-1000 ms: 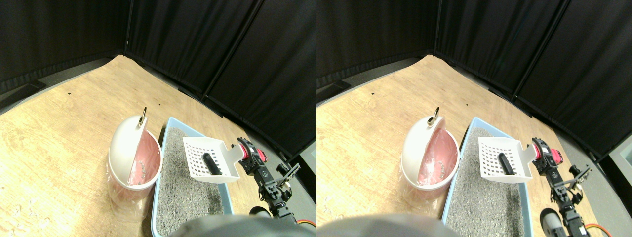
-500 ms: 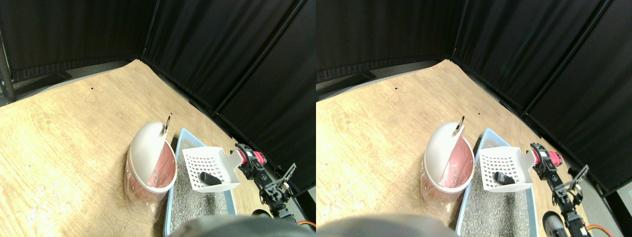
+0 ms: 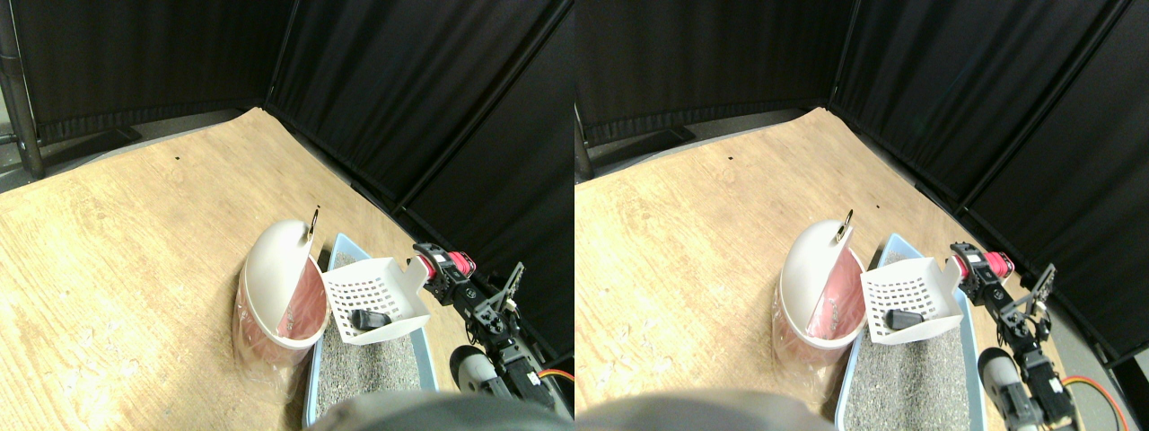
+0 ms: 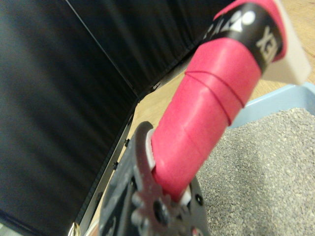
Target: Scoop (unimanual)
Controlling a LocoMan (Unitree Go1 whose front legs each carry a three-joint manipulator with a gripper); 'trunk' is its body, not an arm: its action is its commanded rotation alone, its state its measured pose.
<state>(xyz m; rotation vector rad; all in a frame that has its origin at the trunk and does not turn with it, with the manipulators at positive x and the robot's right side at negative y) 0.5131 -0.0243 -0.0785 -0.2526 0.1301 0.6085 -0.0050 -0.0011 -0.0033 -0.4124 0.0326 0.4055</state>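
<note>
A white slotted scoop (image 3: 372,301) hangs above the blue litter tray (image 3: 346,247), its left edge right at the rim of the bin (image 3: 269,269). A dark lump (image 3: 368,318) lies in the scoop near its lower wall. My right gripper (image 3: 440,269) is shut on the scoop's pink wrapped handle (image 3: 460,261). In the wrist view the pink handle (image 4: 211,113) runs from the dark jaw frame (image 4: 157,196) out over the grey litter (image 4: 261,162). The bin has a white swing lid and a pink liner (image 3: 305,301).
Black curtains (image 3: 404,90) wall in the wooden floor (image 3: 135,224) at the back and right. A dark post (image 3: 22,99) stands at the far left. The tray lies between the bin and my arm (image 3: 498,346).
The camera has swung, shifting the whole picture. The scoop has moved left to the bin's rim and tilted, and the dark lump has slid towards its lower wall.
</note>
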